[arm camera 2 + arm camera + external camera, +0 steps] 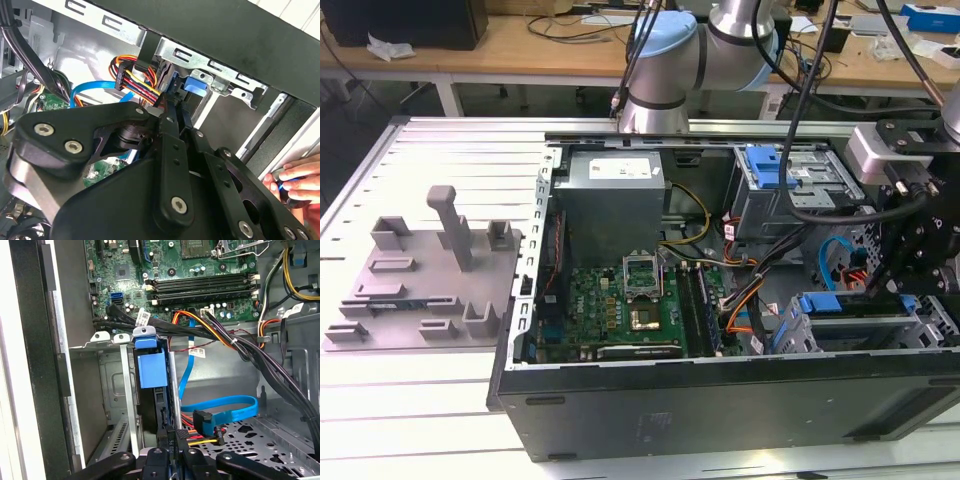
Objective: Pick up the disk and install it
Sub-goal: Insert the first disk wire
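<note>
Clamping the blue-framed disk [151, 371] by its near edge, the gripper [170, 452] has its jaws clenched on the thin end of the drive in the first wrist view. The drive stands on edge in a slot of the metal drive cage [107, 385]. A blue data cable [225, 410] loops just beside the cage.

In the exterior view the gripper [885, 290] hangs over the disk [848, 304] at about three o'clock of the open computer case [720, 410]. The motherboard [620, 305] lies near nine o'clock, and the grey power supply [615, 195] sits between ten and eleven. A grey fixture plate [420, 280] lies outside the case, close beside it at nine o'clock.

In the second wrist view a person's hand [299, 184] is at the case's edge — pinching something small and blue.
</note>
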{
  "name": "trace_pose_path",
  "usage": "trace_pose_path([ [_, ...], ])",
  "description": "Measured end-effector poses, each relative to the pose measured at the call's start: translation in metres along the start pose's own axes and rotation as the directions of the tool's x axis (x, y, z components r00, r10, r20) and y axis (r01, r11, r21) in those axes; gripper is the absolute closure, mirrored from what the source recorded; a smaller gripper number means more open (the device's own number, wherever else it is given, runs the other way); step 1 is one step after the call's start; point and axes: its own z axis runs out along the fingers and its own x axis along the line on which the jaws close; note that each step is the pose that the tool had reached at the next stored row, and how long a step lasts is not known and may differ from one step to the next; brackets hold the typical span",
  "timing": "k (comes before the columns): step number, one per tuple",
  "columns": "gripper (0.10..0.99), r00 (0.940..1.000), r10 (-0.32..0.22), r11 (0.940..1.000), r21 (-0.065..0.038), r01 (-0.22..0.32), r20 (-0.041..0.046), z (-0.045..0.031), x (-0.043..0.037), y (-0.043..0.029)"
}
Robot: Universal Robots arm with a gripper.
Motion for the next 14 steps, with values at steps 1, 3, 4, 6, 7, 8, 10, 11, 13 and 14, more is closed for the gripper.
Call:
trace_pose_path([
  [1, 0.918, 1.0, 0.0, 1.0, 0.0, 0.0, 0.0002, -0.0001, 0.0, 0.0],
  [3, 0.918, 1.0, 0.0, 1.0, 0.0, 0.0, 0.0005, -0.0011, 0.0, -0.0001],
  [4, 0.918, 1.0, 0.0, 1.0, 0.0, 0.0, 0.0007, -0.0017, 0.0, -0.0001],
  [6, 0.918, 1.0, 0.0, 1.0, 0.0, 0.0, 0.0013, -0.0036, -0.0001, -0.0001],
  [7, 0.918, 1.0, 0.0, 1.0, 0.0, 0.0, 0.0017, -0.005, -0.0001, -0.0002],
  [8, 0.918, 1.0, 0.0, 1.0, 0.0, 0.0, 0.0013, -0.0068, -0.0001, -0.0002],
  [10, 0.918, 1.0, 0.0, 1.0, 0.0, 0.0, 0.0003, -0.0137, -0.0001, -0.0003],
  [11, 0.918, 1.0, 0.0, 1.0, 0.0, 0.0, 0.0003, -0.0155, -0.0001, -0.0003],
  [13, 0.918, 1.0, 0.0, 1.0, 0.0, 0.0, 0.0002, -0.0191, -0.0002, -0.0003],
  [14, 0.918, 1.0, 0.0, 1.0, 0.0, 0.0, 0.0002, -0.0202, -0.0002, -0.0003],
])
